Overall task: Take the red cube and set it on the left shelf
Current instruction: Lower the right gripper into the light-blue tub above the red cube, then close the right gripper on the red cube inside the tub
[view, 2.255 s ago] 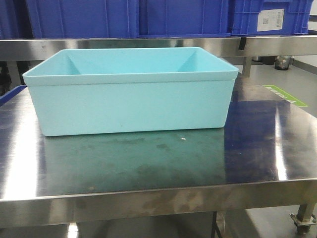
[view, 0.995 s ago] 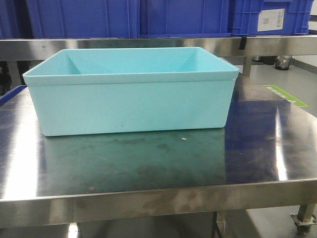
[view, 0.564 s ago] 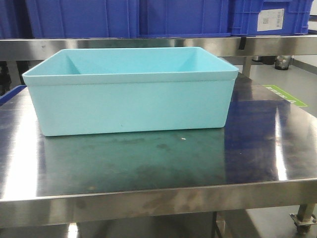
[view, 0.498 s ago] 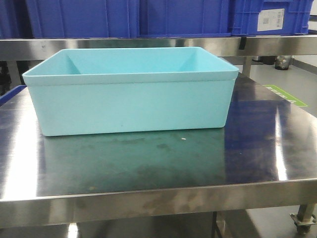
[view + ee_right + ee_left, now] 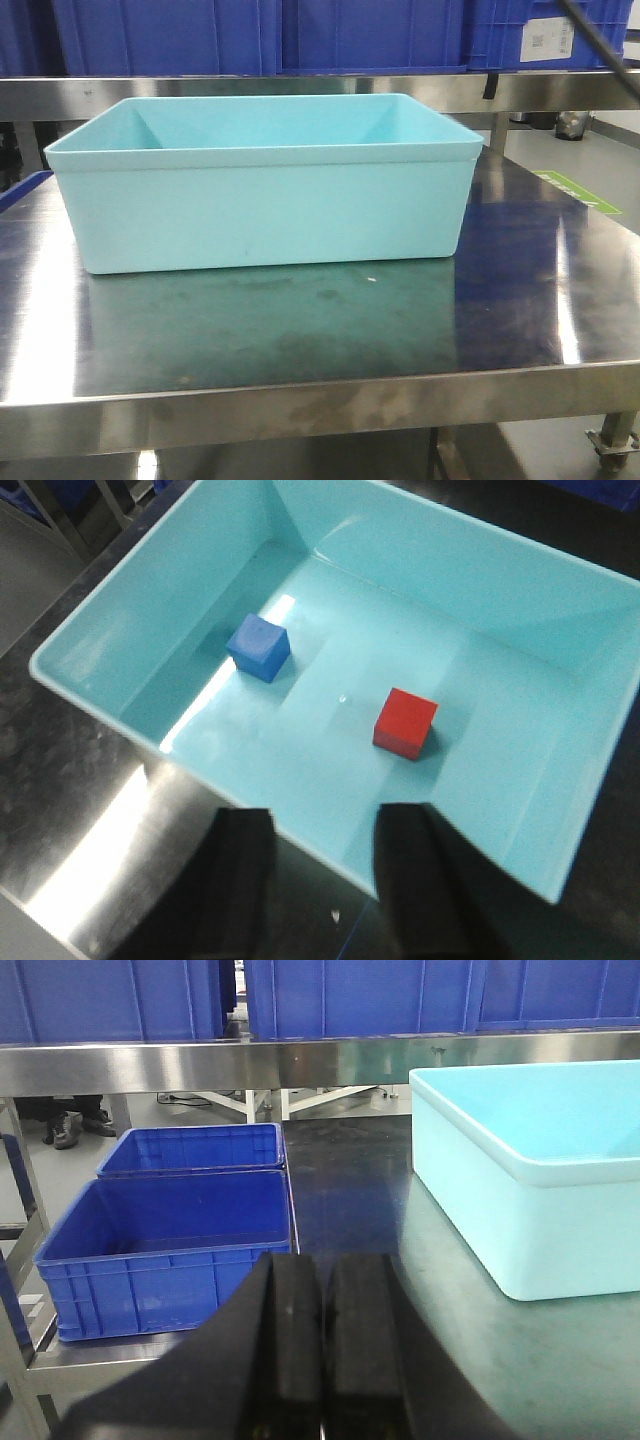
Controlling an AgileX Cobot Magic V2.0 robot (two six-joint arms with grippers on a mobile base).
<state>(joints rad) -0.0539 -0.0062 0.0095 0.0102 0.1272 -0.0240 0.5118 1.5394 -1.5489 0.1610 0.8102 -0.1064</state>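
The red cube (image 5: 405, 723) lies on the floor of the light blue bin (image 5: 90, 680) in the right wrist view, right of a blue cube (image 5: 259, 647). My right gripper (image 5: 322, 825) is open and empty, hovering above the bin's near rim, the red cube ahead of its right finger. My left gripper (image 5: 323, 1290) is shut and empty, low over the steel table left of the bin (image 5: 480, 1220). In the front view the bin (image 5: 265, 215) hides both cubes; only a dark cable (image 5: 600, 45) of an arm shows top right.
Two blue crates (image 5: 170, 1250) sit on a lower level left of the table. A steel shelf rail (image 5: 300, 90) runs behind the bin with blue crates (image 5: 330, 35) on it. The steel table (image 5: 300, 340) has a front edge close to the camera.
A dark cable has come into the front view's top right corner. The bin and table have not moved.
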